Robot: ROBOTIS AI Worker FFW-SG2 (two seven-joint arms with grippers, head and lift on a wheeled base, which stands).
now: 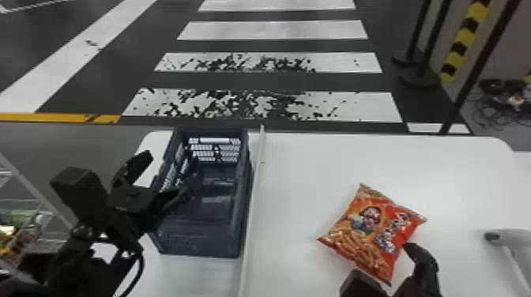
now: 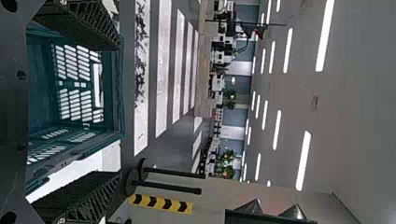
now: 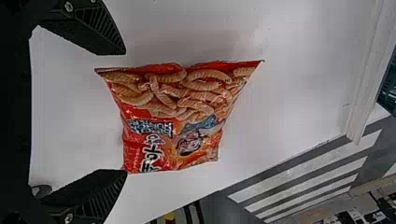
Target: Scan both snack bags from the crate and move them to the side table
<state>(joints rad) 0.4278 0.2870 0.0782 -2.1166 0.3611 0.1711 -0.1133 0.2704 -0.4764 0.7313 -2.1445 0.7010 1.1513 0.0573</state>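
While the right hand gapes, the snack bag lies — just ahead.

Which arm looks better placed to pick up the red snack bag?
Probably the right: the open right end effector is close to the snack bag, while the left end effector is at the crate.

"What is the white tabletop carrying?"
"A dark crate is standing on its left part, and a red-orange snack bag is lying farther right."
"And between them?"
"A thin pale strip is running there. A grey object is resting near the right side."
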